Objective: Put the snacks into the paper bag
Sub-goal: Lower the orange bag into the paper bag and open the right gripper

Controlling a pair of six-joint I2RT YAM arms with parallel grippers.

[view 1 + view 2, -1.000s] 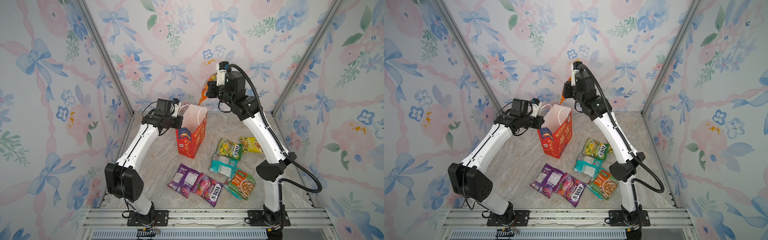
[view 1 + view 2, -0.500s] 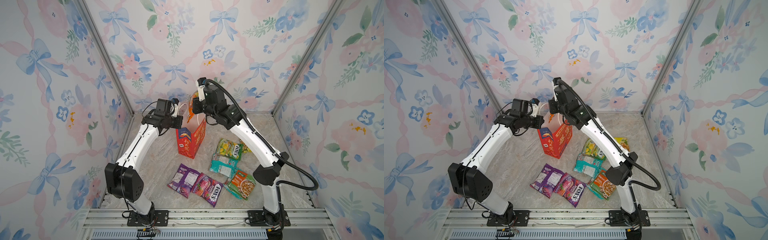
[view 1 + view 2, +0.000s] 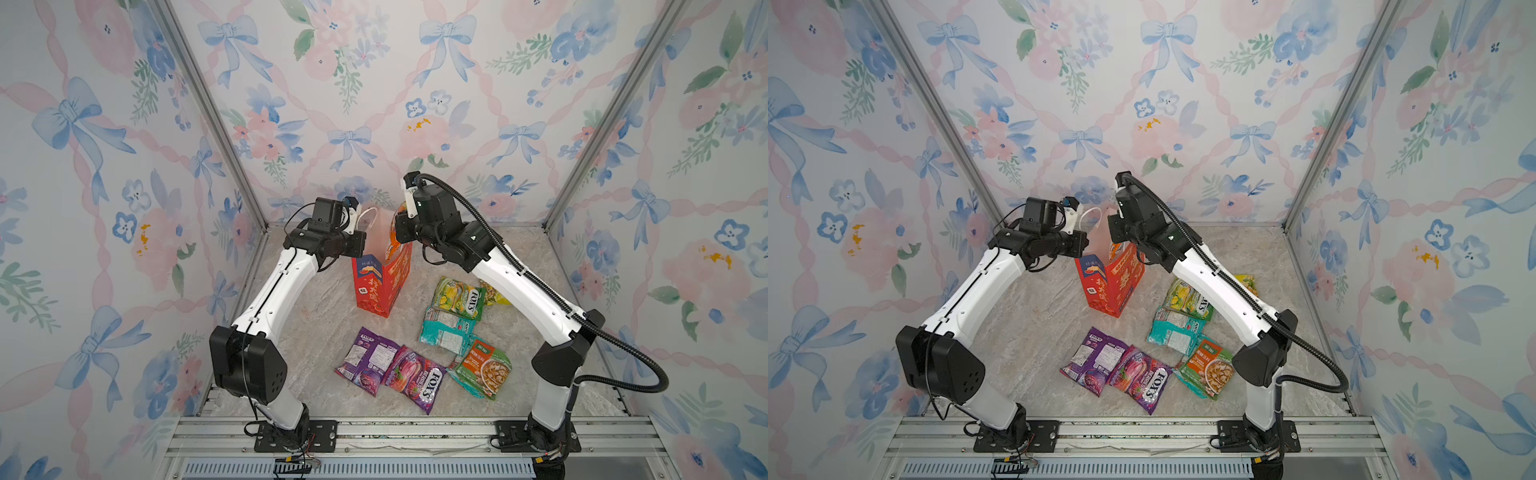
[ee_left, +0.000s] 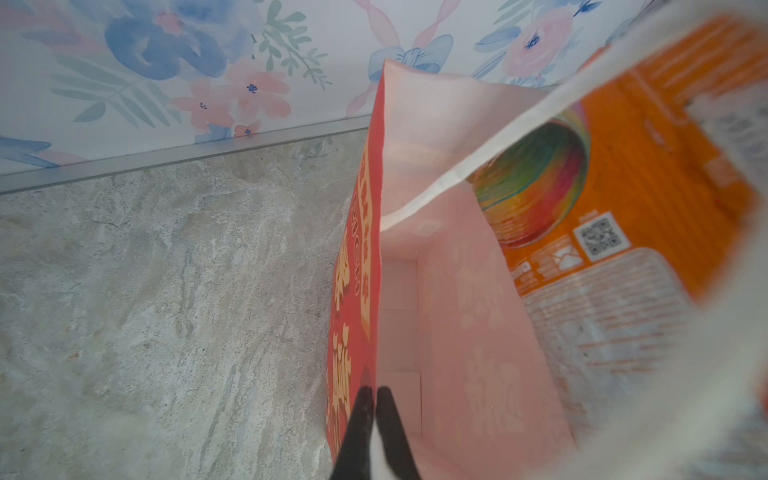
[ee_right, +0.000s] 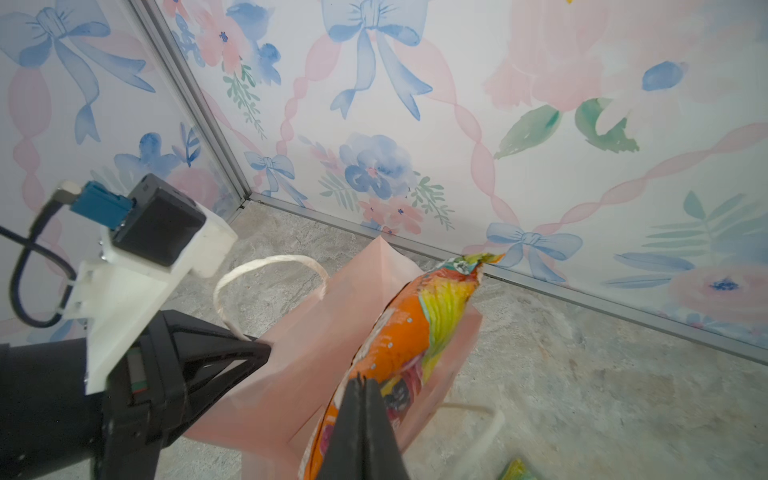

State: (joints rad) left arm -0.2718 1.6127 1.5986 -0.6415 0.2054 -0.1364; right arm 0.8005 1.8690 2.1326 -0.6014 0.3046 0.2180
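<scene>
**Desk:** What's the picture?

**Photographer:** A two-armed robot mid-errand on a marble-look table [image 3: 316, 332]. The red paper bag [image 3: 382, 286] stands upright toward the far middle. The left claw [image 4: 371, 395] is pinched tight on the bag's left wall at the rim, holding the mouth open. The right claw [image 5: 360, 384] is clamped on the orange packet [image 5: 399, 345], which hangs partly inside the mouth with its top end sticking out above the rim.

**Desk:** So how much is done?

**Photographer:** By my reading, barely started. The left wrist view looks down the bag's pale inner wall and shows only that orange packet; the bottom looks bare, though part of the view is blurred, so I won't swear to it. The orange one is not yet let go.

**Desk:** And what's left out?

**Photographer:** Six packets, all on the table nearer than the bag or to its right. Near the middle lie the purple packet [image 3: 363, 359] and the magenta packet [image 3: 415, 376], edges touching. Right of those is the green packet [image 3: 484, 368], and the teal packet [image 3: 446, 330] just beyond it, overlapping it. Farther again sits the yellow-green packet [image 3: 459, 298], with the yellow packet [image 3: 492, 295] mostly hidden behind the right arm.

**Desk:** Caption line?

**Photographer:** "First snack at the bag's mouth; six wait on the table."
</scene>
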